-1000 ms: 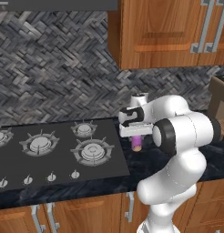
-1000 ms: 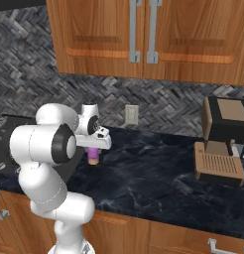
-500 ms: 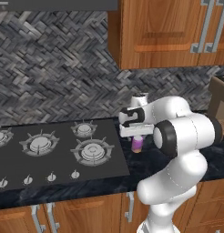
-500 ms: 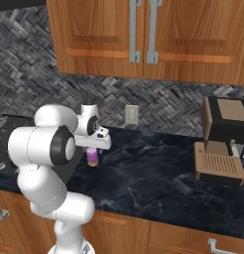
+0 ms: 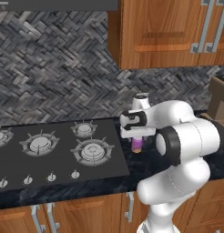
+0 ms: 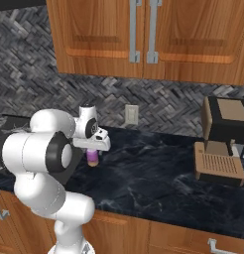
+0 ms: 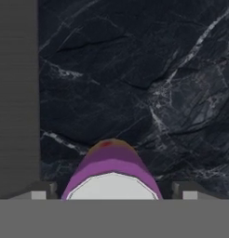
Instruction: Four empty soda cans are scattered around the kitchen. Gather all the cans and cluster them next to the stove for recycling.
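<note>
Standing on the black marbled counter [image 6: 158,173] just beside the stove [image 5: 54,150], a purple can [image 5: 137,144] between the wide-spread fingers of the hand [image 5: 137,136].

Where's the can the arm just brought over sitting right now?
The purple-pink soda can stands upright on the black counter just right of the stove, directly under the pincer, whose fingertips stand apart on either side of it.

Readable text: I find none from here.
Can [image 7: 111,169]: purple and white bands, no lettering I can read.
Stove [image 5: 54,150] knobs: no legible markings.
</note>
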Motion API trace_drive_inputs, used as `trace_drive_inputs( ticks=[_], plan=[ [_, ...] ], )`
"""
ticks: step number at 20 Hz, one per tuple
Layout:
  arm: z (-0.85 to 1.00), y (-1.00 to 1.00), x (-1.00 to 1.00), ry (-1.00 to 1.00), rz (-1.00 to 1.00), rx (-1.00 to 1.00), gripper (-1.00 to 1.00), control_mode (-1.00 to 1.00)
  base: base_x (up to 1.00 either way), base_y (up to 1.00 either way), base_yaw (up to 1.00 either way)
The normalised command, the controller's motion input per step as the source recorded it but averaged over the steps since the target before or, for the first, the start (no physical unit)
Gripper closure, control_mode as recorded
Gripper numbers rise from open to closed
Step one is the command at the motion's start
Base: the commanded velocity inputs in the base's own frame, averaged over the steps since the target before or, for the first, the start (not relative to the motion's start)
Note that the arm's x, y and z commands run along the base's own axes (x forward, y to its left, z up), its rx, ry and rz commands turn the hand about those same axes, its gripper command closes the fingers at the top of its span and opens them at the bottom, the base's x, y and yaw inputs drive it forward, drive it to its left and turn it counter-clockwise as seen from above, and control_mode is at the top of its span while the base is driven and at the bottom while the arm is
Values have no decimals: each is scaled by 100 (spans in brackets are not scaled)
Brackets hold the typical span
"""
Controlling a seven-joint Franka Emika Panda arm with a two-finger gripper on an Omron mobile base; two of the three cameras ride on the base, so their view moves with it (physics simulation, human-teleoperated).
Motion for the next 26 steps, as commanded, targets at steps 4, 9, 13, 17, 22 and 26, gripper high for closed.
trace_drive_inputs(
  ticks=[4, 9, 13, 17, 22, 26],
  plan=[
    [17, 0, -13, -9, -2, 0, -100, -100, 0, 0, 0],
    [13, 0, -18, -6, -2, 0, -100, -100, 0, 0, 0],
    [6, 0, -21, -3, -1, 0, -100, -100, 0, 0, 0],
    [20, -1, -19, -5, -1, 0, -100, -100, 0, 0, 0],
    [26, 0, -21, -7, -1, 0, -100, -100, 0, 0, 0],
    [15, -1, -26, -5, 0, 0, -100, -100, 0, 0, 0]
  ],
)
